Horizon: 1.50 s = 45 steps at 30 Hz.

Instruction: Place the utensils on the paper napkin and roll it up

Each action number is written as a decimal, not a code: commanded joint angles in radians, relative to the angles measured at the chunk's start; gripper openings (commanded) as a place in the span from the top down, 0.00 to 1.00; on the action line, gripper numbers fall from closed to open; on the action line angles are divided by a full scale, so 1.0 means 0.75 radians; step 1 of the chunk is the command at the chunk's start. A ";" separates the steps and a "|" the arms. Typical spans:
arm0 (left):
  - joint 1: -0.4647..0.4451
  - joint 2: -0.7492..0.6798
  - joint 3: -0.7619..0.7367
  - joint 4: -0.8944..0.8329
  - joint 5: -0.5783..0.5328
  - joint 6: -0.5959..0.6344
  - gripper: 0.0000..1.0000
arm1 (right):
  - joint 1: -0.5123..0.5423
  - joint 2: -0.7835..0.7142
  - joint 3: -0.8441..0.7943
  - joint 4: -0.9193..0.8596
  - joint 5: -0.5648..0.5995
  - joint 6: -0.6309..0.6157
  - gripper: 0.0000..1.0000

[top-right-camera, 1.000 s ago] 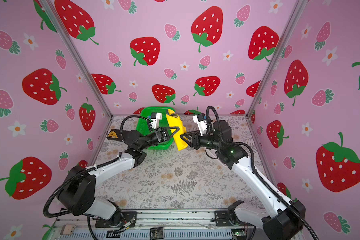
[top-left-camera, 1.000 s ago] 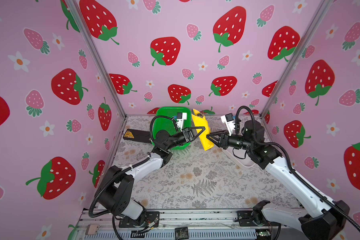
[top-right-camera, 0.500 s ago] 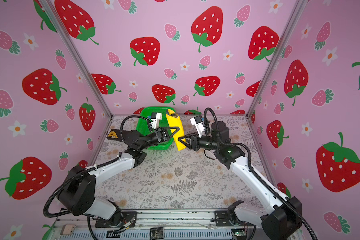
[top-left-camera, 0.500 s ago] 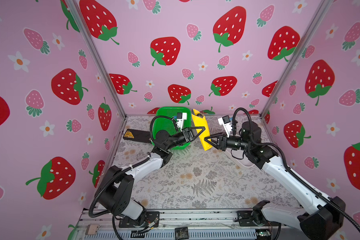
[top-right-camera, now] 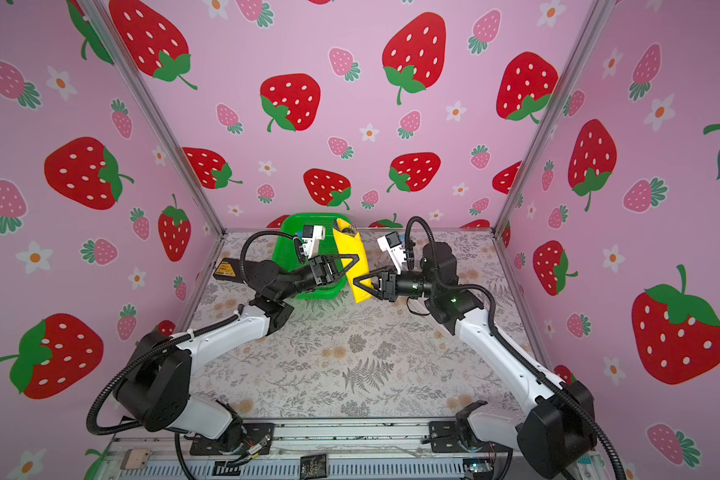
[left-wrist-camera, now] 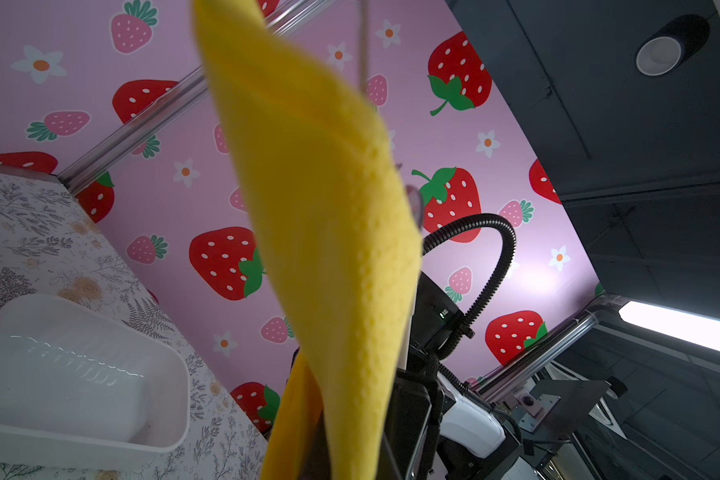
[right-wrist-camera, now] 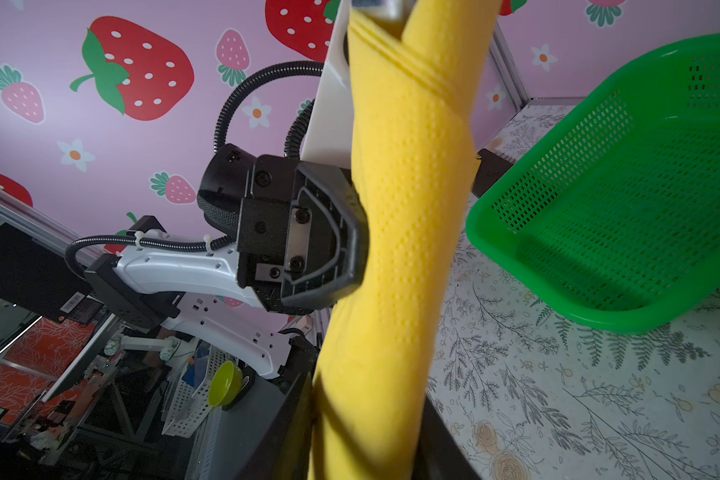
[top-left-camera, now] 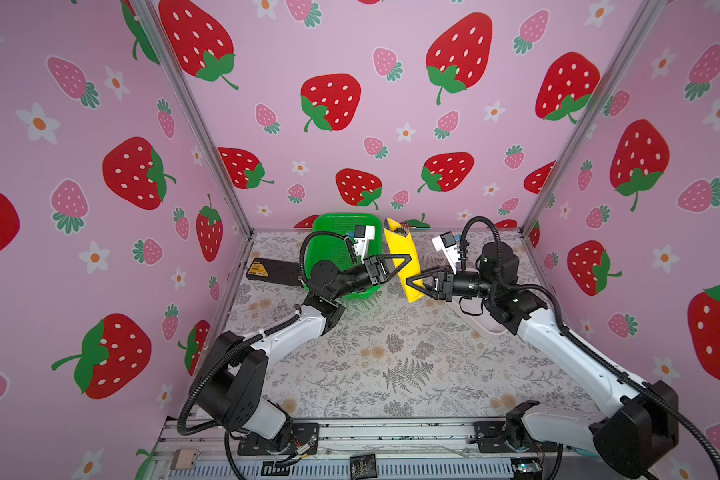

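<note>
The paper napkin (top-left-camera: pixel 400 249) (top-right-camera: pixel 350 245) is a yellow roll held up in the air, standing steeply above the table. Shiny ends of the utensils (top-left-camera: pixel 400 226) (right-wrist-camera: pixel 385 8) stick out of its upper end; the rest is hidden inside. My left gripper (top-left-camera: pixel 407 259) (left-wrist-camera: pixel 350 457) is shut on the roll's middle from the left. My right gripper (top-left-camera: pixel 409 283) (right-wrist-camera: pixel 362 449) is closing around the roll's lower end from the right, a jaw on each side of it.
A green perforated basket (top-left-camera: pixel 333 232) (right-wrist-camera: pixel 620 208) stands at the back, just left of the roll. A white oblong dish (top-left-camera: pixel 489 328) (left-wrist-camera: pixel 80 374) lies under the right arm. A black flat box (top-left-camera: pixel 267 270) rests by the left wall.
The right arm has shifted left and a little down, bringing its gripper onto the roll's lower end, with the jaws slightly narrower. The left gripper and the roll have stayed put.
</note>
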<state>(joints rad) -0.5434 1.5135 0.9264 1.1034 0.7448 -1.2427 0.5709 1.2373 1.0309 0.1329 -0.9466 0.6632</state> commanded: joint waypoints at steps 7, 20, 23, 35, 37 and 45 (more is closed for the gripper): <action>-0.002 -0.009 0.079 0.135 0.050 -0.036 1.00 | -0.007 0.020 -0.010 0.123 -0.118 0.053 0.67; -0.004 0.010 0.110 0.118 0.105 -0.027 1.00 | -0.006 0.033 -0.015 0.179 -0.157 0.095 0.75; -0.004 -0.001 0.112 0.063 0.110 0.007 1.00 | -0.007 0.031 -0.018 0.179 -0.155 0.097 0.79; -0.002 -0.063 0.104 -0.138 0.071 0.128 0.89 | -0.012 0.006 -0.040 0.229 -0.114 0.130 0.89; -0.002 -0.062 0.101 -0.138 0.065 0.123 0.83 | -0.013 0.000 -0.047 0.242 -0.112 0.136 0.91; 0.002 -0.073 0.071 -0.147 0.030 0.121 0.54 | -0.019 -0.019 -0.071 0.254 -0.098 0.147 0.91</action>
<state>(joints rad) -0.5430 1.4918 0.9619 0.9710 0.7765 -1.1503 0.5602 1.2610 0.9775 0.2539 -1.0180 0.7696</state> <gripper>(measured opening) 0.454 0.117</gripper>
